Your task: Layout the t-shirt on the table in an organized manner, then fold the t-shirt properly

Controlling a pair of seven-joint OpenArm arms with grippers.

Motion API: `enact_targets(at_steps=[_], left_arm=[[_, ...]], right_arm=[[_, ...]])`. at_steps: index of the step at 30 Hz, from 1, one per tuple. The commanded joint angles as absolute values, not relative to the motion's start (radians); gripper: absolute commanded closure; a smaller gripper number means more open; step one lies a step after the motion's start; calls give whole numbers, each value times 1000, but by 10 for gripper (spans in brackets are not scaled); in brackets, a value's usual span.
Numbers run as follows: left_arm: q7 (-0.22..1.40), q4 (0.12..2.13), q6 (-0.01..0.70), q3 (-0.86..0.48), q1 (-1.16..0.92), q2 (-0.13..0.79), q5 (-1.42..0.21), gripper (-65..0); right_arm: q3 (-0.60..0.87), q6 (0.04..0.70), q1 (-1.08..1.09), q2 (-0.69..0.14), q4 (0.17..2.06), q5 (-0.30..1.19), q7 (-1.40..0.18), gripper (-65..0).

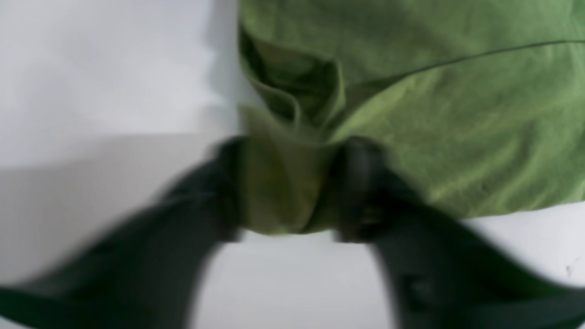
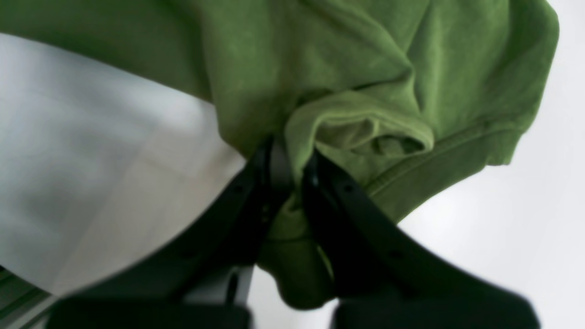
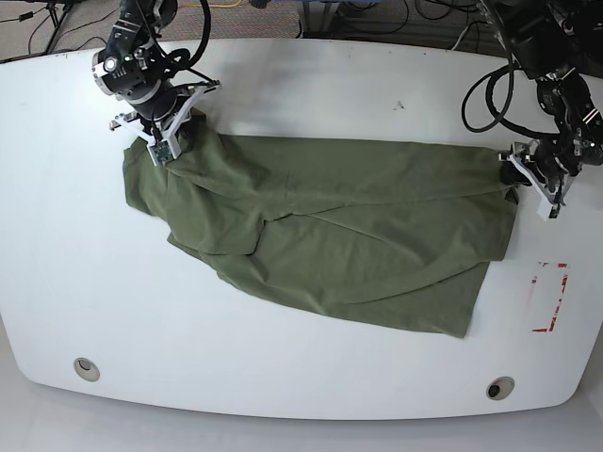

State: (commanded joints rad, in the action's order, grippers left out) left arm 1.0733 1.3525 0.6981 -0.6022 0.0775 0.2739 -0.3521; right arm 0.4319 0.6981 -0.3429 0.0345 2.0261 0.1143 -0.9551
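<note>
The olive-green t-shirt (image 3: 330,235) lies stretched across the white table (image 3: 301,85), partly folded over itself, with a sleeve hanging at the left. My left gripper (image 3: 513,171), on the base view's right, is shut on a bunched edge of the t-shirt (image 1: 285,183); this wrist view is blurred. My right gripper (image 3: 174,132), on the base view's left, is shut on the t-shirt near a hemmed sleeve edge (image 2: 292,178). The cloth spans between the two grippers.
A red tape rectangle (image 3: 549,298) is on the table at the right, below the left gripper. Two round metal grommets (image 3: 86,368) (image 3: 500,387) sit near the front edge. Cables lie beyond the table's far edge.
</note>
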Motion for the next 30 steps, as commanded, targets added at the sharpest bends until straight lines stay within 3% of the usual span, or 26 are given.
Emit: enact_targets(at_steps=[2,8,19,30], left_arm=[[1073,1354,698,-602,77,274,-352,0],[1073,1403,698,-605,74,275,-352,0],[1076,1672,698,-607,21,297,-358,0],[1078,1713,698,-607,7,300,-358,0]], right_arm=[[432,698,-341,35,2026,114,-955,-3],[432,698,-341,35,2026,114,-955,-3],[432,698,-346,30,2026,114,-955,-3],[429,698,-374,36,2026,114,-961,-27]])
